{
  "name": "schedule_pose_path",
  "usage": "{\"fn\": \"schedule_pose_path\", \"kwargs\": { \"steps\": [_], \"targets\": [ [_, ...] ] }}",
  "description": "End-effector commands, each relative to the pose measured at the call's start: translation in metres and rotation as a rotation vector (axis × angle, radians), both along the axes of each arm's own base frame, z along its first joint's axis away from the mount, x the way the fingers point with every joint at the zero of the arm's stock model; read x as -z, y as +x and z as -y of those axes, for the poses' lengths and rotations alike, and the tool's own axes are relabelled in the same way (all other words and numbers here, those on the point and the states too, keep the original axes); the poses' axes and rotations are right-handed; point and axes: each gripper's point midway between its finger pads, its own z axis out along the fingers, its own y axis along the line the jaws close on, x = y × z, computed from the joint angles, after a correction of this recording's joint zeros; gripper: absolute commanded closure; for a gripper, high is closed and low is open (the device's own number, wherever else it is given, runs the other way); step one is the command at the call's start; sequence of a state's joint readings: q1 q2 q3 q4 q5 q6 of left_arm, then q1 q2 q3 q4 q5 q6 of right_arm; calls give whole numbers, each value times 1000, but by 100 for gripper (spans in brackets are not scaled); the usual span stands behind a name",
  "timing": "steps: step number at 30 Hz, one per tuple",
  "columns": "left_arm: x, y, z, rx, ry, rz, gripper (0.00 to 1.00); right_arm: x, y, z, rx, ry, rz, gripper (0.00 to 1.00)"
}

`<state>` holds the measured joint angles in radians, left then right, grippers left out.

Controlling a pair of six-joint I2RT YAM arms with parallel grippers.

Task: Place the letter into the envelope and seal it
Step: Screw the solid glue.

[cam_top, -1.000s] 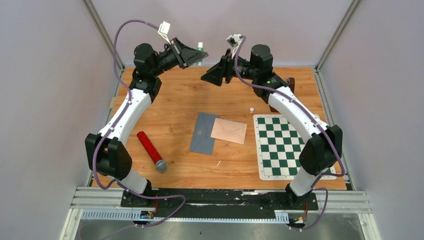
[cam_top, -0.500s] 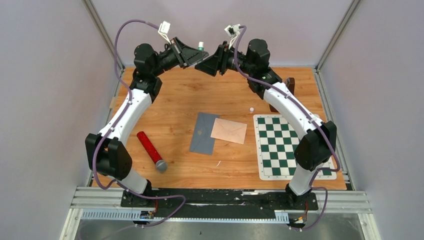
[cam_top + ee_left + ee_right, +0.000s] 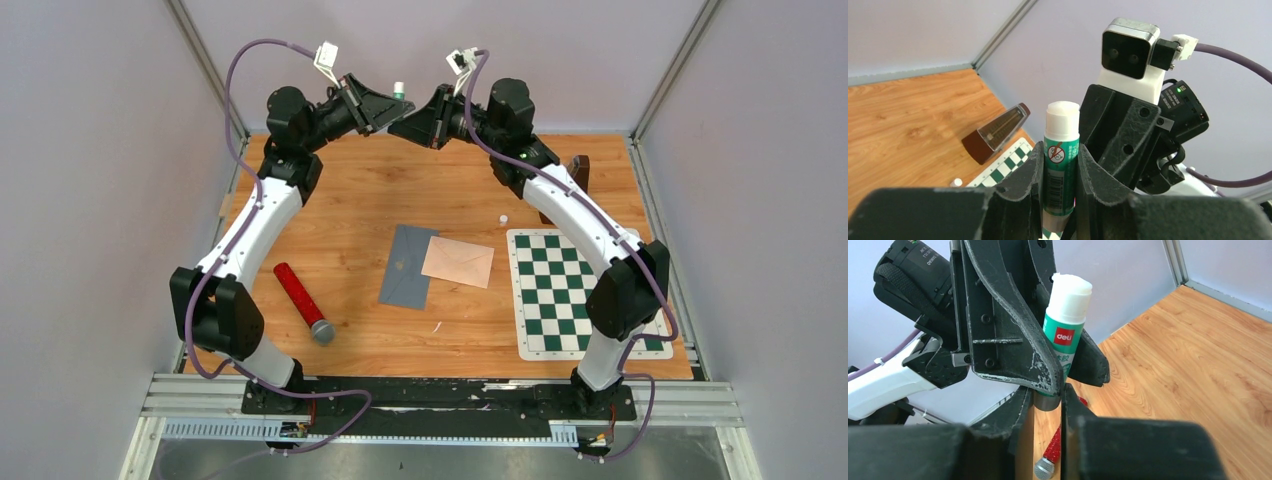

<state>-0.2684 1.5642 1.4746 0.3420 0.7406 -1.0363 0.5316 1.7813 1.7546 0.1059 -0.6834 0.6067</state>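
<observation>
the left gripper (image 3: pixel 1060 152) is closed partway onto a glue stick (image 3: pixel 1065 335). its two scuffed black fingers (image 3: pixel 1034 175) clamp the green-and-white labelled barrel, and the uncapped white tip stands out past them. the right gripper (image 3: pixel 1046 399) meets it tip to tip, with its fingers almost together around the stick's round grey base end. both are raised over the far edge of the worktop (image 3: pixel 350 200), a warm wood-grain board. the task's papers lie flat well below the grippers and nearer the arm bases, about midway between the two arms. one is a slate-grey paper (image 3: pixel 403 275), a matte rectangle with a tiny pale mark near its middle. the other is a peach paper (image 3: pixel 460 262), smooth with faint crease lines, overlapping the grey one's far corner on the right arm's side. i cannot tell which is the letter and which the envelope. a green-and-white checkered mat (image 3: pixel 580 295) lies on the right gripper's side. a glittery red microphone (image 3: pixel 303 302) with a grey mesh head lies on the left gripper's side.
</observation>
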Motion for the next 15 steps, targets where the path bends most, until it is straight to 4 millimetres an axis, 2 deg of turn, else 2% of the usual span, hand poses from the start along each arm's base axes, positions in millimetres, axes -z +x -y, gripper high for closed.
{"fn": "schedule_pose_path", "kwargs": {
  "steps": [1, 2, 3, 5, 6, 10, 15],
  "targets": [
    [-11, -5, -5, -33, 27, 56, 92, -32, 3, 7, 53, 34, 144, 100],
    [-11, -3, -7, -51, 35, 62, 84, -32, 2, 8, 52, 20, 159, 100],
    [-9, -3, -7, -60, 55, 90, 67, -30, -1, 9, 46, 1, 173, 100],
    [-10, -3, -10, -68, 79, 132, 48, -25, -4, 13, 39, -31, 168, 100],
    [-12, -5, -11, -69, 82, 148, 43, -20, -7, 14, 31, -45, 157, 100],
    [-17, -7, -14, -57, 93, 195, 38, -10, -16, 18, 3, -71, 137, 100],
    [-21, -11, -15, -36, 100, 227, 45, -4, -18, 19, 1, -81, 123, 100]
  ]
}}
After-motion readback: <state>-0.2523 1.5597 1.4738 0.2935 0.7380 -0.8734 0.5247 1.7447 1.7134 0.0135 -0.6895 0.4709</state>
